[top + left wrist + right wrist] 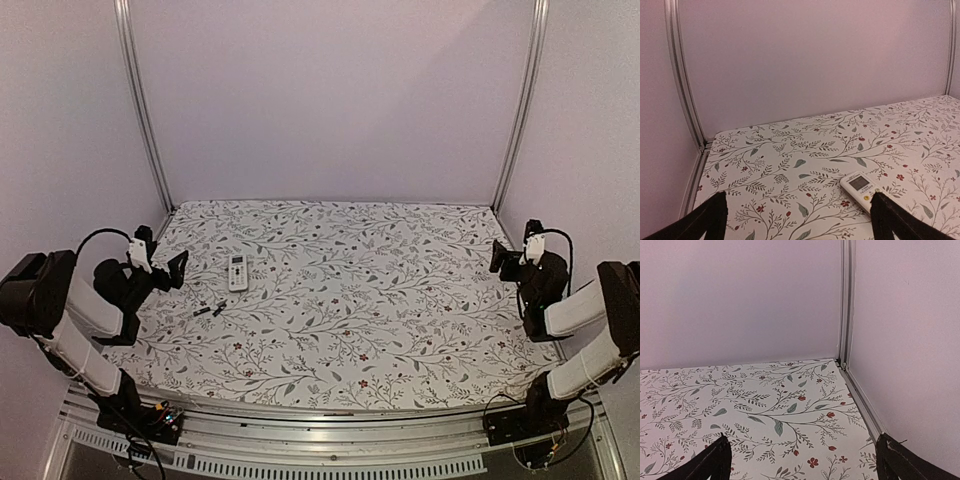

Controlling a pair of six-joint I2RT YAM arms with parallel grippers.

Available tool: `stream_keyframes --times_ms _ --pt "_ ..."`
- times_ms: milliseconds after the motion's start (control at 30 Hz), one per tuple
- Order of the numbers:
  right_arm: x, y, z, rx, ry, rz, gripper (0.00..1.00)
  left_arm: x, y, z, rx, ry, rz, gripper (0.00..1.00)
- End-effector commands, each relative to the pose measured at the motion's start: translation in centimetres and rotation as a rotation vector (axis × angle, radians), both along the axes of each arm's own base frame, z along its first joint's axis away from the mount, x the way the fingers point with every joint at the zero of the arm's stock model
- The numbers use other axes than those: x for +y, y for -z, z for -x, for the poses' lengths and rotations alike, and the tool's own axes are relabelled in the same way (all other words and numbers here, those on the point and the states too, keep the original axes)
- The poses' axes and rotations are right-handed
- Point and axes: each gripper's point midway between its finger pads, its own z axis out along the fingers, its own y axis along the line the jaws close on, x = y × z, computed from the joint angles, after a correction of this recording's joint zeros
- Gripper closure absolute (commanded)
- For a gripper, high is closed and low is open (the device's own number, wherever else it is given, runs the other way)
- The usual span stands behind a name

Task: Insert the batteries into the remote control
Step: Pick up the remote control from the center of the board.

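While left gripper (798, 206) and right gripper (802, 449) gape empty, a nudge could roll the tiny dark cylindrical batteries (210, 309), lower-left.

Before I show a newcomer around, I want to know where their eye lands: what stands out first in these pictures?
The floral-patterned table fills the scene. On its left part the white remote control lies face up, with the two small dark batteries just nearer the arms' bases. The left gripper and right gripper hang open at the table's two sides, holding nothing.
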Motion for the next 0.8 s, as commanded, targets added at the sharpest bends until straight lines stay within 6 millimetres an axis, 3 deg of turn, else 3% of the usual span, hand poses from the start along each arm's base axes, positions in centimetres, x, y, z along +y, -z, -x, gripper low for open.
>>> stream_keyframes --times_ms 0,67,133,267,300,367,467,533,633,767 --pt "-0.4 -4.0 0.8 -0.052 0.022 -0.022 0.01 -0.4 -0.3 -0.3 -0.018 0.02 -0.011 0.0" --pt "0.1 -6.9 1.7 -0.116 -0.007 -0.104 0.01 -0.3 -0.4 -0.1 -0.022 0.016 -0.009 0.0" --pt "1.0 -8.4 2.0 -0.124 -0.055 -0.162 0.01 0.4 -0.2 -0.8 0.017 -0.026 0.008 0.0" --pt "2.9 -11.9 2.4 -0.129 -0.164 -0.268 0.01 6.6 -0.9 -6.0 0.195 -0.369 0.11 0.0" --pt "3.2 -12.7 2.5 -0.128 -0.185 -0.289 0.01 7.4 -1.5 -7.3 0.253 -0.41 0.106 0.0" --pt "3.7 -13.8 2.3 -0.099 -0.211 -0.33 0.01 7.0 -3.3 -9.0 0.343 -0.4 0.119 0.0" --pt "4.2 -14.3 1.8 -0.026 -0.225 -0.387 0.01 3.5 -5.6 -9.3 0.426 -0.329 0.14 0.04" --pt "4.8 -14.0 1.4 0.024 -0.243 -0.418 0.01 0.7 -5.6 -8.7 0.487 -0.315 0.09 0.04" --pt "6.2 -13.8 0.9 0.087 -0.256 -0.427 0.01 -4.4 -3.1 -7.3 0.631 -0.228 0.052 0.0" --pt "9.3 -13.2 -0.1 0.183 -0.26 -0.357 0.01 -9.5 0.4 -6.3 0.789 -0.154 0.075 0.0"
